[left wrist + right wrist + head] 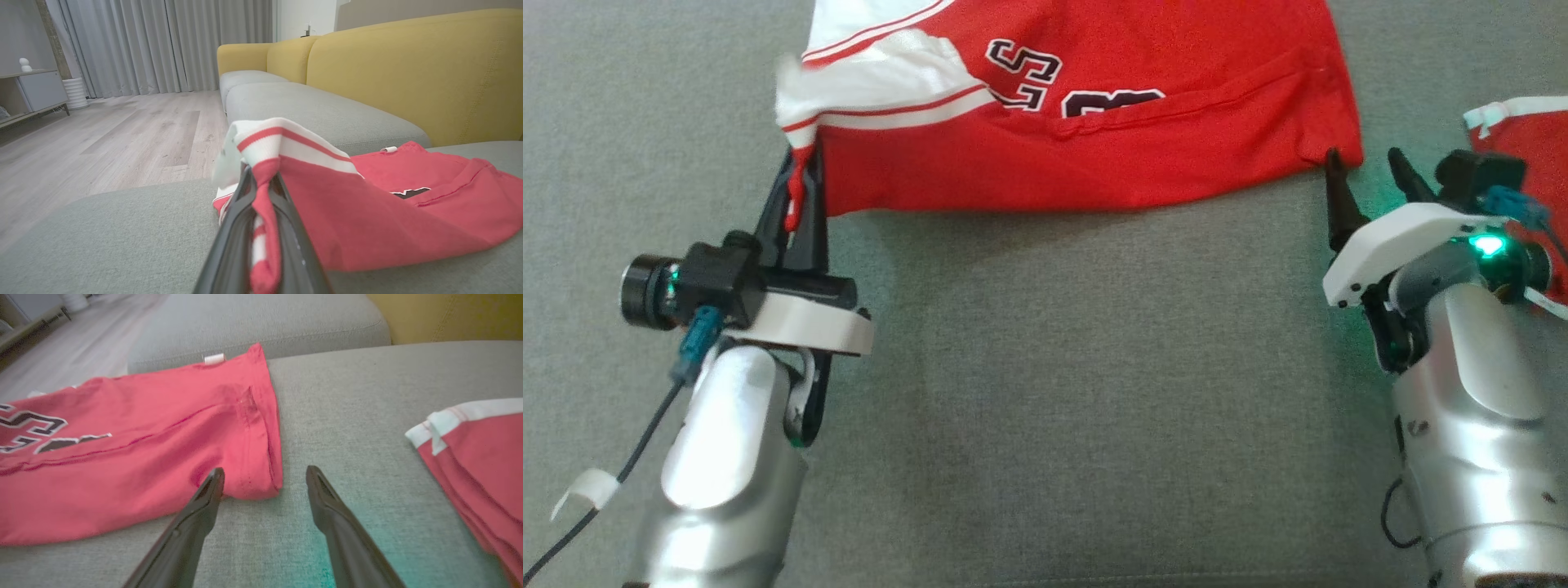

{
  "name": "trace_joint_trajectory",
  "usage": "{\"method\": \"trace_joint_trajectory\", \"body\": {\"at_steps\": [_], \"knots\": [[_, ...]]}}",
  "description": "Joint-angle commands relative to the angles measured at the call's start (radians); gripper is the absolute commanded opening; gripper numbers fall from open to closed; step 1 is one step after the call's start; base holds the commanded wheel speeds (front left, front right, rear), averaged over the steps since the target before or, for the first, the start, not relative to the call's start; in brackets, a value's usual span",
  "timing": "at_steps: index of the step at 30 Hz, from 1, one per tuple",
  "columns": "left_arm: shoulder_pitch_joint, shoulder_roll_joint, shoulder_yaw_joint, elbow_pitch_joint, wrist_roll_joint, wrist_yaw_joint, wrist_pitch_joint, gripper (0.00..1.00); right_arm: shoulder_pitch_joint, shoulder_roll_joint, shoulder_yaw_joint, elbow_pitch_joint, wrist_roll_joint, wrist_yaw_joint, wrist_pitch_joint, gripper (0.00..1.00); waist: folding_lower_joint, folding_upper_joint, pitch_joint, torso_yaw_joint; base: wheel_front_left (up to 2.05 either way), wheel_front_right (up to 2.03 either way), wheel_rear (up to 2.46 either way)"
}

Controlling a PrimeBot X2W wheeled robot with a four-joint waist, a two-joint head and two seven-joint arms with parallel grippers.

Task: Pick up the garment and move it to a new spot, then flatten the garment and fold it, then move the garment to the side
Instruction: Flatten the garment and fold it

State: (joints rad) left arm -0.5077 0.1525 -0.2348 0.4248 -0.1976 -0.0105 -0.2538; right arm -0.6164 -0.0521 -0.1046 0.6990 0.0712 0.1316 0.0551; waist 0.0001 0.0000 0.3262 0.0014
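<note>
A red garment (1094, 122) with white striped trim and dark lettering lies across the far part of the grey cushion. My left gripper (802, 167) is shut on its near left corner, pinching the red and white hem (263, 192) between the dark fingers and lifting it a little. My right gripper (1364, 167) stands open at the garment's near right corner (253, 473); the left fingertip (214, 477) touches the cloth edge and the other rests over bare cushion.
A second red piece with white trim (1523, 147) lies to the right, behind my right wrist. The grey seat cushion (1054, 392) stretches wide in front. A yellow sofa back (408, 69) rises behind; wooden floor (122, 134) and curtains lie beyond the seat's left end.
</note>
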Motion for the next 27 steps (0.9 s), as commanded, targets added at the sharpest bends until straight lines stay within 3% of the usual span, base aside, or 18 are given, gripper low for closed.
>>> {"method": "trace_joint_trajectory", "body": {"at_steps": [1,10,12,27], "knots": [[-0.017,0.017,0.019,-0.044,0.013,-0.01,-0.008,0.0,-0.047,0.002,0.014,0.017,-0.033,-0.001,0.009,1.0,-0.0001,0.0,0.007,0.011,0.0,0.0,0.0],[-0.021,0.001,0.015,-0.034,0.032,-0.031,-0.008,0.0,-0.136,0.002,-0.058,0.187,-0.176,-0.001,0.0,1.0,-0.0001,0.0,0.029,0.033,0.0,0.0,0.0],[-0.02,0.003,0.021,-0.018,0.032,-0.032,-0.008,0.0,-0.149,0.002,-0.065,0.207,-0.201,-0.001,-0.02,0.03,-0.0001,0.0,0.03,0.032,0.0,0.0,0.0],[0.029,0.035,0.045,0.076,0.037,-0.041,-0.008,0.0,-0.137,0.002,-0.083,0.267,-0.251,-0.001,-0.207,0.0,-0.0001,0.0,-0.041,-0.004,0.0,0.0,0.0]]}}
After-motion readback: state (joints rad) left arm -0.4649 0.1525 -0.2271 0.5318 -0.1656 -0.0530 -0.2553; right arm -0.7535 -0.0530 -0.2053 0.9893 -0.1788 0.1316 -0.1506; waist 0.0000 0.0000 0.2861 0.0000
